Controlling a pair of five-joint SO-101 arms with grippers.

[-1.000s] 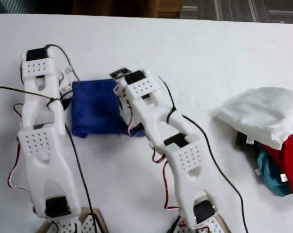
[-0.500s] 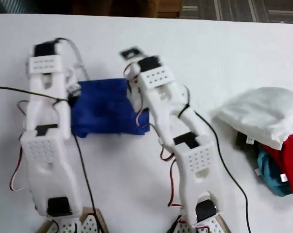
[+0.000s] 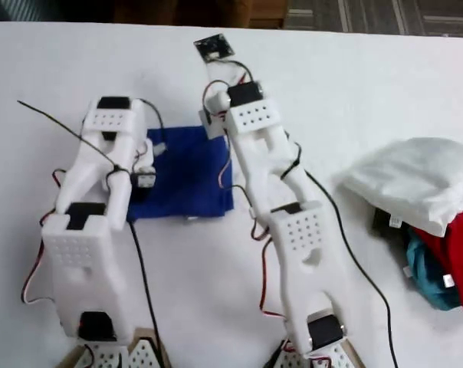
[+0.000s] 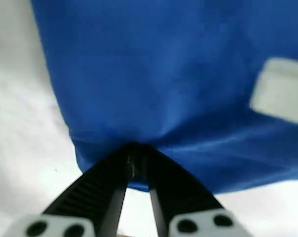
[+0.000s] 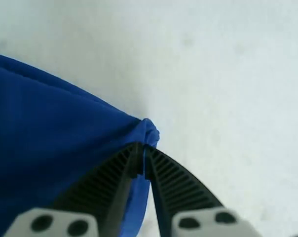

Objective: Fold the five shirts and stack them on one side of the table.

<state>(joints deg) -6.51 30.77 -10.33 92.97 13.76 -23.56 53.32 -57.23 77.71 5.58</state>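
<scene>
Blue cloth holds the middle of the white tabletop [image 3: 331,92], where a folded royal-blue shirt [image 3: 187,175] lies flat between two white plastic robot arms. The left gripper [image 4: 135,150] sits at the shirt's left edge, its black jaws pressed together on a small pucker of the blue fabric. Creases fan out from that pinch in the left wrist view. The right gripper [image 5: 141,148] has its ribbed black jaws closed on one corner of the same shirt, on the right side of the fabric, and a small bunch of cloth pokes out just past the fingertips. Bare white table lies beyond that corner in the right wrist view. From the high view, both arms reach forward from their bases at the near edge of the table, with the shirt spanning the gap between their wrists.

Well apart from the blue shirt, at the right edge of the table, a loose heap of other garments waits. A crumpled white shirt [image 3: 415,180] rests on top of it. A red shirt [image 3: 461,253] and a teal shirt [image 3: 425,268] show beneath, touching each other, and a dark piece of cloth [image 3: 385,222] lies tucked under the white one.
</scene>
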